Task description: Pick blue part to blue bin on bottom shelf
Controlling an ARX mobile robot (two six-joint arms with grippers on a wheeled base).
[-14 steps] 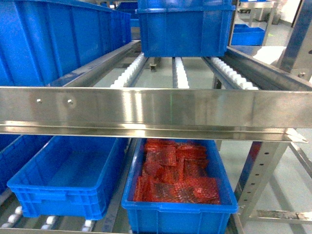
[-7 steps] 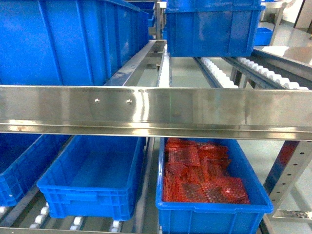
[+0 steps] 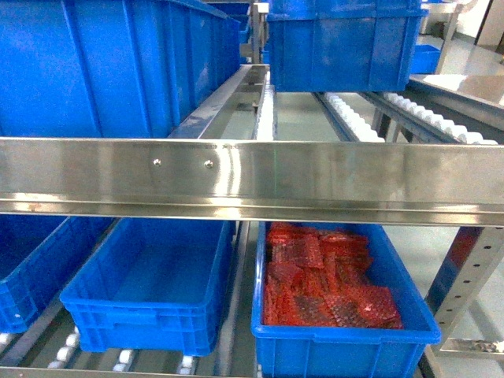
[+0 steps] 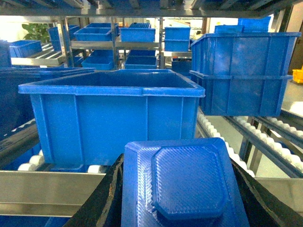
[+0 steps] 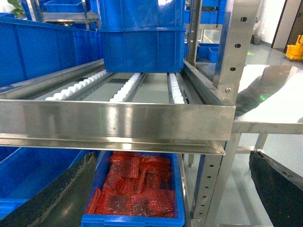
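Steel bottom shelf (image 3: 236,335) holds three blue bins; left claw (image 4: 182,208) grips one blue part (image 4: 182,189).

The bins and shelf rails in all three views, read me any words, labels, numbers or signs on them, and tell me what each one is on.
None can be read.
Blue bins: plain walls, no labels.
Steel front rail: only rivets.
Blue part in the left gripper: textured surface, no text.
Red bubble-wrap packs: no print visible.
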